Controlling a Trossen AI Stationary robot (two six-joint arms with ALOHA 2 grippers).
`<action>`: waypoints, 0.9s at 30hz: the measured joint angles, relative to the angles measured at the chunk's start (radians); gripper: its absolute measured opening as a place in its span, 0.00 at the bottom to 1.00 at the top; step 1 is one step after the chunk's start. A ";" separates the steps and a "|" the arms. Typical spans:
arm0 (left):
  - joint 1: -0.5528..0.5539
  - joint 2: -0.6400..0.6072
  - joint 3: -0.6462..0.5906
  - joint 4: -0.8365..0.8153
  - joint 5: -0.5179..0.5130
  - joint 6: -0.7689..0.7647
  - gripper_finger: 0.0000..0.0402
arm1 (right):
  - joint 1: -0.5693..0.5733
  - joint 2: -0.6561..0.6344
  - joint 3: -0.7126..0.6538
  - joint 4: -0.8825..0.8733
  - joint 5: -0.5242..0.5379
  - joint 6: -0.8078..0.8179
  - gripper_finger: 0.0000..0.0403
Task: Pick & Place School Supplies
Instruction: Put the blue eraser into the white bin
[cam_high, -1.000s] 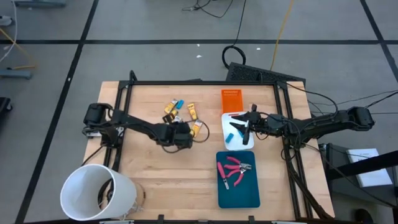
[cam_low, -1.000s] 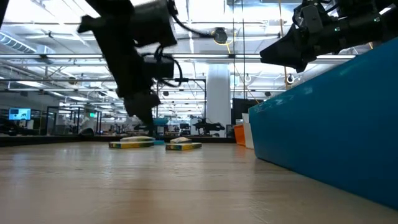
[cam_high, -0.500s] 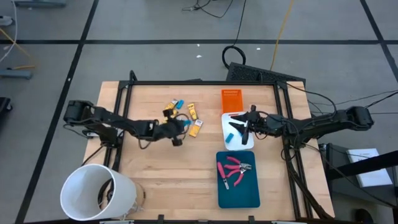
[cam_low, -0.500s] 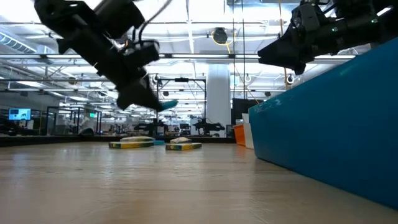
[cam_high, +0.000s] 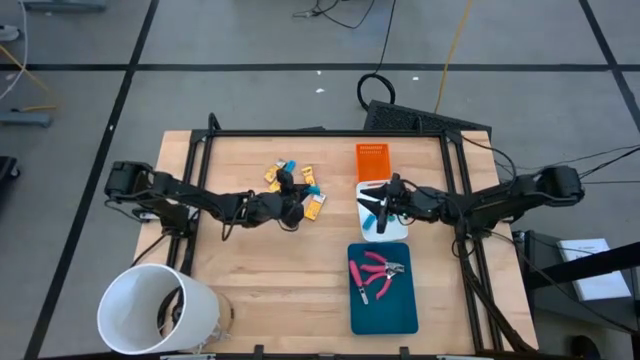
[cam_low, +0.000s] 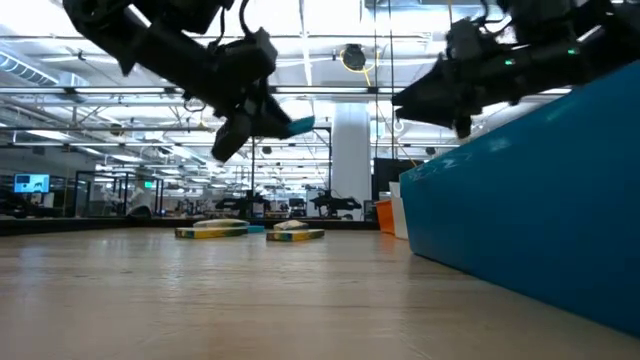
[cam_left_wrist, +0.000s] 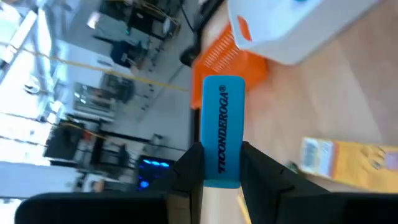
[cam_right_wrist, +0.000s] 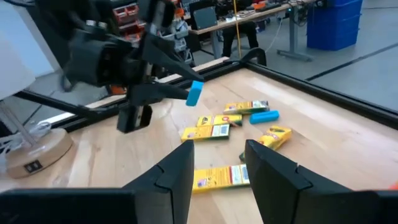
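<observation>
Since half a sec ago, we see left claw (cam_left_wrist: 221, 171) lifted w/ stubby light-blue rectangular eraser (cam_left_wrist: 222, 127) pinched, long axis pointing outward; right claw (cam_right_wrist: 217, 165) part-open, empty, over desk (cam_high: 260, 280).

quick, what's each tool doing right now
Left tool: closed on a light-blue eraser, lifted off the table.
Right tool: open and empty, hovering over the white tray.
</observation>
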 joint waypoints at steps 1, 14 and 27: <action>0.000 0.005 0.011 0.003 -0.003 0.018 0.22 | -0.002 0.019 0.013 0.003 -0.001 0.001 0.34; -0.027 0.201 0.175 -0.002 -0.113 0.131 0.22 | -0.008 0.220 0.154 0.036 -0.044 0.006 0.57; -0.080 0.226 0.240 0.034 -0.172 0.154 0.22 | -0.011 0.294 0.184 0.130 -0.053 0.021 0.53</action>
